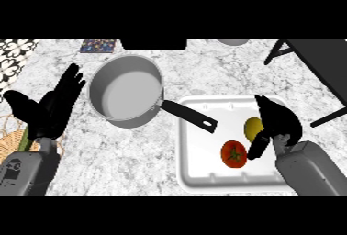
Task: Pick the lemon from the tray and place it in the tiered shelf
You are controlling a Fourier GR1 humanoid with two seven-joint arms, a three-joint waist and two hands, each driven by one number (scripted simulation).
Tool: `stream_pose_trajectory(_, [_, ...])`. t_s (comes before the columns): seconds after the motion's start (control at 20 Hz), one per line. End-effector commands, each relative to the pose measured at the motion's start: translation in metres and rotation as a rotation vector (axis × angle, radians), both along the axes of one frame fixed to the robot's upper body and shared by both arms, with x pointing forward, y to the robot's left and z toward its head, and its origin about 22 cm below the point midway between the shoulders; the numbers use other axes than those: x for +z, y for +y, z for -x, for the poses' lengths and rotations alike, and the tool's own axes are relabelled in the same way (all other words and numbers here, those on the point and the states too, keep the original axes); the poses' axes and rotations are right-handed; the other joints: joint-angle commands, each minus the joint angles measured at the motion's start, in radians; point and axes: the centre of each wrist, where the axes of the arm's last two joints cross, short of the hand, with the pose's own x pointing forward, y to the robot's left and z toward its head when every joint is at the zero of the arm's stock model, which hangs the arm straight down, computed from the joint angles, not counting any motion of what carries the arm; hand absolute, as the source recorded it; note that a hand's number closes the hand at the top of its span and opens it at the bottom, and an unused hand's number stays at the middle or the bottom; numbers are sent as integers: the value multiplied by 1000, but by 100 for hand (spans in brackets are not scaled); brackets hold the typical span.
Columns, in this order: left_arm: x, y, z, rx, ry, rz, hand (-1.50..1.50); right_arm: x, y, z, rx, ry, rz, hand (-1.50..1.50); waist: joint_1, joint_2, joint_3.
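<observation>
A yellow lemon (252, 127) lies in the white tray (203, 174) at the right of the counter, partly hidden behind my right hand. Beside it sits a red tomato (233, 153). My right hand (274, 120) hovers over the tray's right side, fingers extended above the lemon and thumb hanging down beside it, not closed on it. The dark tiered shelf (318, 59) stands at the upper right. At the left edge my left hand (58, 98) rests open with fingers up.
A grey saucepan (125, 92) with a black handle (190, 114) reaching over the tray's upper left corner sits mid-counter. A patterned tile (99, 46) and a dark object (153, 44) lie at the back. A woven mat (10, 137) shows at the left edge.
</observation>
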Motion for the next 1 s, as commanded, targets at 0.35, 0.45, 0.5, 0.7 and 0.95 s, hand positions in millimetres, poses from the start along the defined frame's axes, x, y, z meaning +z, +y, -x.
stream_pose_trajectory(0.35, [-5,1,-10,-9,4,1,0,-40,-15,-20,-67,42,10,-150,2,2,0])
stream_pose_trajectory(0.45, [-10,-10,5,-6,-14,-6,0,-58,1,-5,-59,42,4,-150,2,1,0])
stream_pose_trajectory(0.5, [9,9,-7,4,-7,13,0,-46,-15,-10,-58,32,-7,-150,0,1,0])
stream_pose_trajectory(0.7, [2,12,12,12,-11,4,0,-57,-5,-17,-64,62,-18,-150,5,0,0])
stream_pose_trajectory(0.95, [14,9,6,-13,-2,9,0,-79,-26,-25,-57,100,-38,150,8,2,0])
